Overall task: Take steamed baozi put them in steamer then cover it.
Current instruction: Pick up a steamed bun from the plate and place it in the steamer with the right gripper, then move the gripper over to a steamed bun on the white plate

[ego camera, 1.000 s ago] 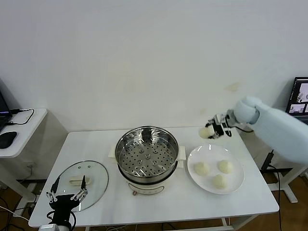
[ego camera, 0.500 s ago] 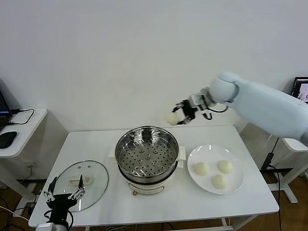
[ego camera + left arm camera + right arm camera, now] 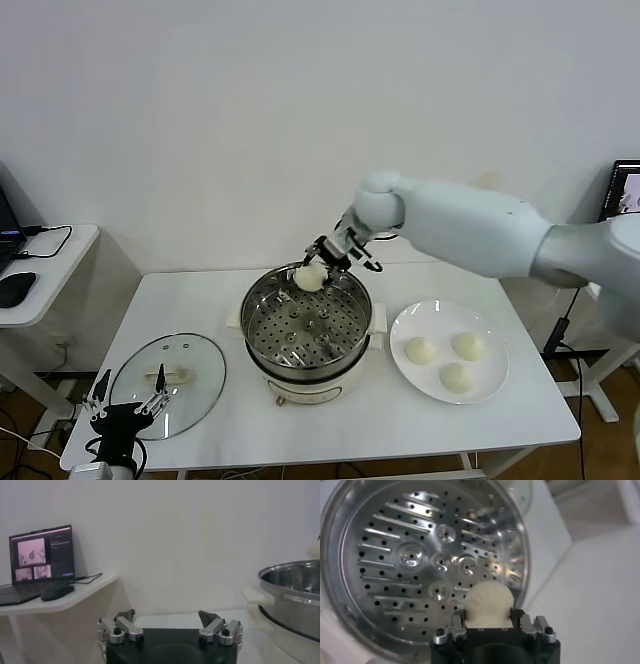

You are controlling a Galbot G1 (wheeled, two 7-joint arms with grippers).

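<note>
My right gripper (image 3: 312,274) is shut on a cream-white baozi (image 3: 308,278) and holds it over the far rim of the steamer (image 3: 306,320). In the right wrist view the baozi (image 3: 488,604) sits between the jaws above the perforated steel tray (image 3: 420,560), which holds no bun. Three more baozi (image 3: 447,357) lie on the white plate (image 3: 492,388) to the steamer's right. The glass cover (image 3: 168,382) with its cream handle lies flat on the table left of the steamer. My left gripper (image 3: 125,408) is open at the table's front left corner, beside the cover.
The steamer rim (image 3: 295,575) shows in the left wrist view. A side desk (image 3: 40,270) with a laptop (image 3: 40,560) and mouse stands to the left. A monitor (image 3: 625,200) is at the far right. The table's front edge is near the plate and cover.
My right arm has swung left from above the plate, carrying the baozi, and now holds it low over the steamer's far rim. The left gripper has shifted slightly to the left.
</note>
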